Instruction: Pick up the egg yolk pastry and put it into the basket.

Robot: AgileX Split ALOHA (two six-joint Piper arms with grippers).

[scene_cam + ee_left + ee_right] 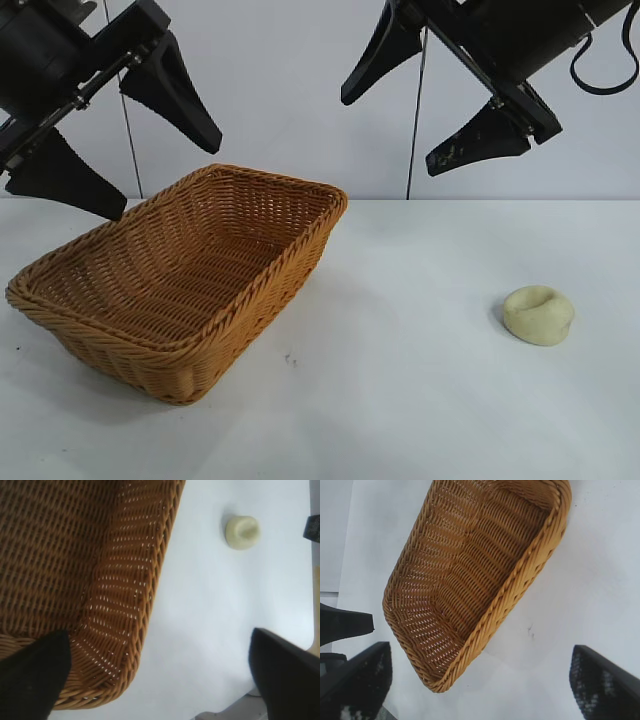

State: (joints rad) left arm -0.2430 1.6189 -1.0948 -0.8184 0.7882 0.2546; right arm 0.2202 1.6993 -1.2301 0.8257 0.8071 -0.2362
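Note:
The egg yolk pastry (539, 314), a small pale cream-yellow puck with a dimpled top, lies on the white table at the right. It also shows in the left wrist view (242, 531). The orange-brown wicker basket (296, 243) stands at the left, empty; it shows in the left wrist view (150, 580) and the right wrist view (540, 555). My left gripper (140, 140) hangs open and empty high above the basket's far left. My right gripper (430, 95) hangs open and empty high above the table, up and left of the pastry.
The white table (400, 380) runs between basket and pastry. A white wall with a thin dark vertical seam (416, 120) stands behind. The table's edge (280, 675) shows in the left wrist view.

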